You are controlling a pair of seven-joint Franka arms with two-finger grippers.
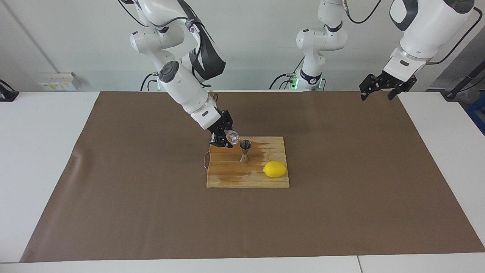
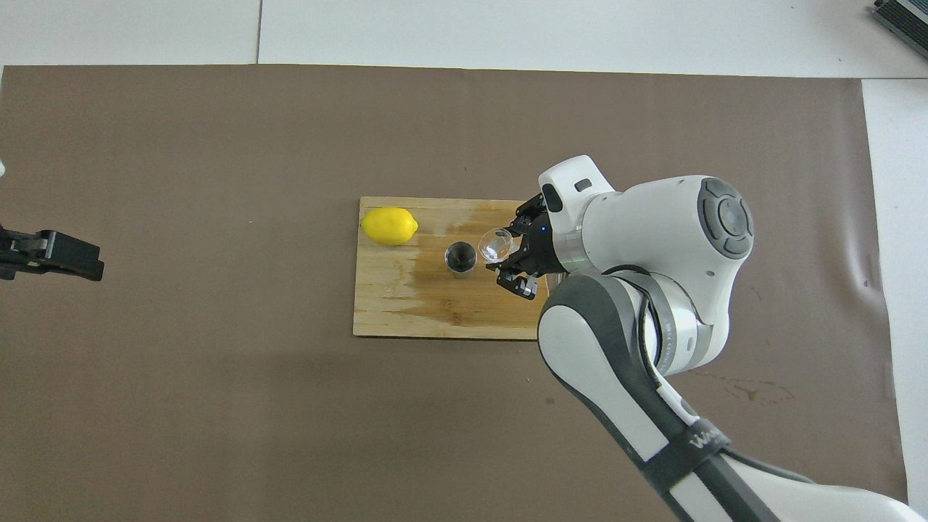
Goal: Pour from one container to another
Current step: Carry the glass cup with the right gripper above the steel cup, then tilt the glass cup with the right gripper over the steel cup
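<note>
My right gripper (image 1: 226,138) (image 2: 505,253) is shut on a small clear glass (image 1: 233,136) (image 2: 495,243), held in the air over the wooden cutting board (image 1: 227,176) (image 2: 406,304). The glass is tilted, its mouth turned toward the steel jigger (image 1: 245,150) (image 2: 460,258), which stands upright on the board just beside it. The glass's rim is close to the jigger's top cone. My left gripper (image 1: 380,90) (image 2: 43,254) hangs open, waiting above the mat at the left arm's end of the table.
A yellow lemon (image 1: 275,169) (image 2: 389,225) lies on the board, farther from the robots than the jigger. The board shows a dark wet patch around the jigger. A brown mat (image 1: 151,212) covers the table.
</note>
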